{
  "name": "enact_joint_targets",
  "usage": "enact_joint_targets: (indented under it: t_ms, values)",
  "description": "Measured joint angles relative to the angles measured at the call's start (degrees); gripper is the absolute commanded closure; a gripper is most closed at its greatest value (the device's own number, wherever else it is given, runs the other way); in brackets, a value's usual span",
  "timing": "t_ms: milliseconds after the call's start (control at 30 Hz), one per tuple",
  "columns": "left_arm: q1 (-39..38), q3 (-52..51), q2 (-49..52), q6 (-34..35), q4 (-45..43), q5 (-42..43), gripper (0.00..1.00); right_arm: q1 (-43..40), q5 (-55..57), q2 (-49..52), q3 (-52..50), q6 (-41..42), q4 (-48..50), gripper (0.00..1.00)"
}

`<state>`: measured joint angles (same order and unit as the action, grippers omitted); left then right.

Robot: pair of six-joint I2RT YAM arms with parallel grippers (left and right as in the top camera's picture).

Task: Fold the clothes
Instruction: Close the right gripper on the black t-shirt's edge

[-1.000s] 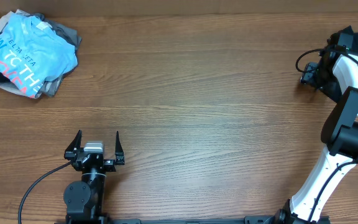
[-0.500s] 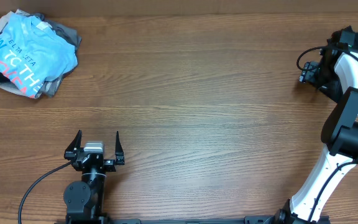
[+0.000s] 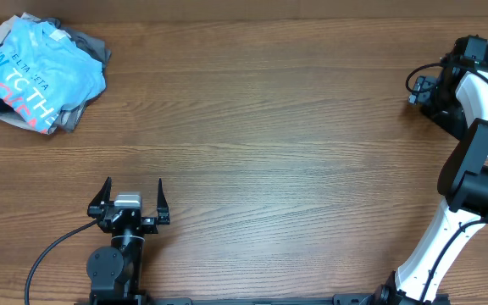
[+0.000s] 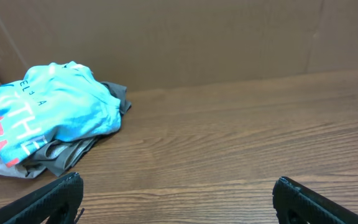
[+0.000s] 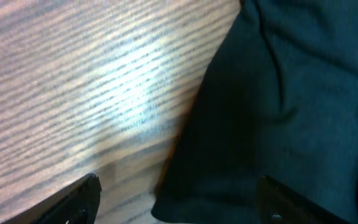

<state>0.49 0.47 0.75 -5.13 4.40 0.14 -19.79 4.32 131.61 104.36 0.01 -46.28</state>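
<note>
1. My right end effector [image 5: 178,186] stands wide. Its two fingers are well apart at the lower corners of the right wrist view, and nothing is pinched between them.
2. The black T-shirt [image 5: 278,93] lies directly below and ahead of that end effector. It fills the side by my right finger, and its soft edge runs through the gap between the fingers. I cannot tell whether either finger touches the cloth.
3. Bare wood-grain counter [image 5: 73,74] shows on the side of my left finger, just beside the shirt's edge.
4. My left end effector [image 4: 179,186] is spread to its widest and holds nothing, with bare counter between its fingers.
5. Far ahead of it and off to its left is a heap of clothes. A light blue T-shirt [image 4: 48,106] with pink and white lettering lies on top of grey garments [image 4: 73,152].
6. A brown board wall [image 4: 166,37] rises behind that heap.
7. The black T-shirt is well apart from the heap, on the opposite side of the counter.
</note>
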Motion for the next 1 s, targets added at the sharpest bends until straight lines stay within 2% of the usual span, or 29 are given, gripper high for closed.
enact_joint_targets:
  t_ms: [200, 367, 1000]
  values:
    - [0.0, 0.0, 0.0, 0.0, 0.0, 0.0, 0.00, 0.0, 0.0, 0.1, 0.0, 0.0, 0.2, 0.18]
    - [0.0, 0.0, 0.0, 0.0, 0.0, 0.0, 0.00, 0.0, 0.0, 0.3, 0.0, 0.0, 0.3, 0.25]
    - [0.0, 0.0, 0.0, 0.0, 0.0, 0.0, 0.00, 0.0, 0.0, 0.7, 0.0, 0.0, 1.4, 0.25]
